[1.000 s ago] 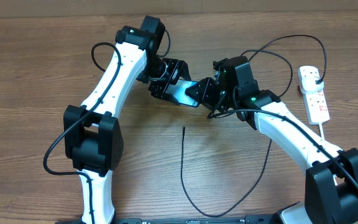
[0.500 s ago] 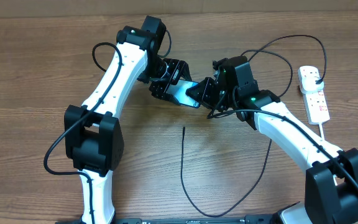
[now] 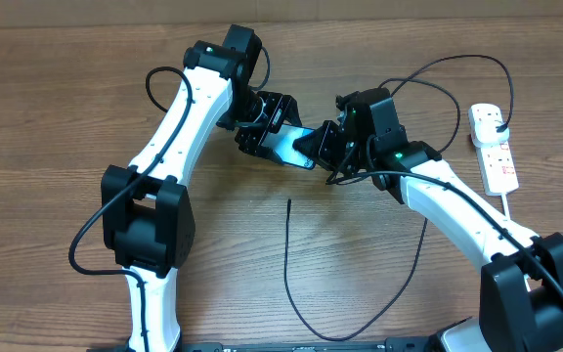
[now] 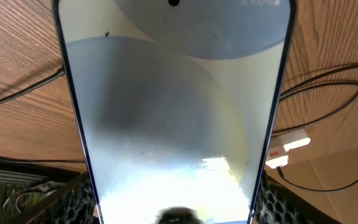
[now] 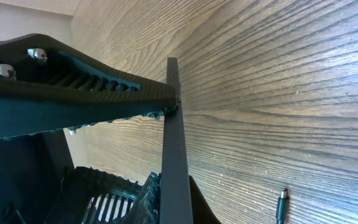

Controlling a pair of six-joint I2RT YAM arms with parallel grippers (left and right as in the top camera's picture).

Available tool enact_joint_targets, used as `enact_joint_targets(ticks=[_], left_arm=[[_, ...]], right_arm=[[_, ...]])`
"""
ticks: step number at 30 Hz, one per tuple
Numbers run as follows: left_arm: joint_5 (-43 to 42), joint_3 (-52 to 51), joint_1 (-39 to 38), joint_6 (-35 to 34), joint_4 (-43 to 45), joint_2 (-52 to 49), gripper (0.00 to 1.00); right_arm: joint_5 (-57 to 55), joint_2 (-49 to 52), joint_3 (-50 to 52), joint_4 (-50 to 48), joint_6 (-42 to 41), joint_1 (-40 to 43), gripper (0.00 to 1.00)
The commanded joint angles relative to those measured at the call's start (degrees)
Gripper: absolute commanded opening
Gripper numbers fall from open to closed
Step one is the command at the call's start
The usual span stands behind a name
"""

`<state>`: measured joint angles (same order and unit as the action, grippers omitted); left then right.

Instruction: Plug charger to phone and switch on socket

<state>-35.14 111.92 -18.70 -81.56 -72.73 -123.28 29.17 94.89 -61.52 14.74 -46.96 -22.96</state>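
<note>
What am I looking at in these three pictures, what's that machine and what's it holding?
Two white jointed robot arms, left and right, sit at a brown wooden table. The wide picture comes from a camera fixed overhead; the two close-ups come from cameras on each arm's wrist. Each arm ends in a two-finger end effector. The left end effector grips a slim rectangular smartphone with a lit pale-blue screen, which fills the left wrist view. The right end effector is at the smartphone's other end, seen edge-on in its view; it grips it too. On the table lie a long thin black charging cable, its tip free, and a white power strip with red switches.
</note>
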Motion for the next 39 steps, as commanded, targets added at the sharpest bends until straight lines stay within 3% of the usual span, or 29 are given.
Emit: enact_joint_targets(ticks=[1,5,7,10,11,18,28,33,39], left_arm=[[-1.73,1.44,-0.61,-1.2,-0.44,0.42,0.05],[-1.51,1.44,-0.59,-1.18,-0.46,0.42,0.28],[-0.44,1.44,-0.5,-1.18,-0.44,0.42,0.47],[1.88,1.44,-0.46,-1.16,-0.48,0.42,0.91],[2.49,1.44,-0.46,-1.16,-0.48,0.42,0.98],[3.56,1.44,0.85,4.33,-0.48,0.42,1.0],[-3.04,1.44,6.97,27.54,-1.29,0.42,1.0],[-3.17,1.44,9.03,32.15,-1.95,0.96,1.0],[2.01,1.44,9.2,32.7,1.14,5.25,0.99]], right_arm=[[-1.09,-0.02,-1.07,0.15,1.73,-0.28,0.04],[-1.09,-0.02,-1.07,0.33,1.75,-0.28,0.04],[-1.09,-0.04,-1.07,0.39,1.75,-0.28,0.04],[-1.09,-0.04,-1.07,0.55,1.77,-0.15,0.04],[-1.09,-0.04,-1.07,0.57,1.77,-0.15,0.04],[-2.73,-0.02,-1.07,1.2,1.81,-0.15,0.04],[-5.97,-0.02,-1.07,3.63,1.73,2.05,0.04],[-4.83,-0.04,-1.07,4.94,-2.84,6.01,0.04],[-0.24,-0.02,-1.07,5.31,-5.46,11.69,0.04]])
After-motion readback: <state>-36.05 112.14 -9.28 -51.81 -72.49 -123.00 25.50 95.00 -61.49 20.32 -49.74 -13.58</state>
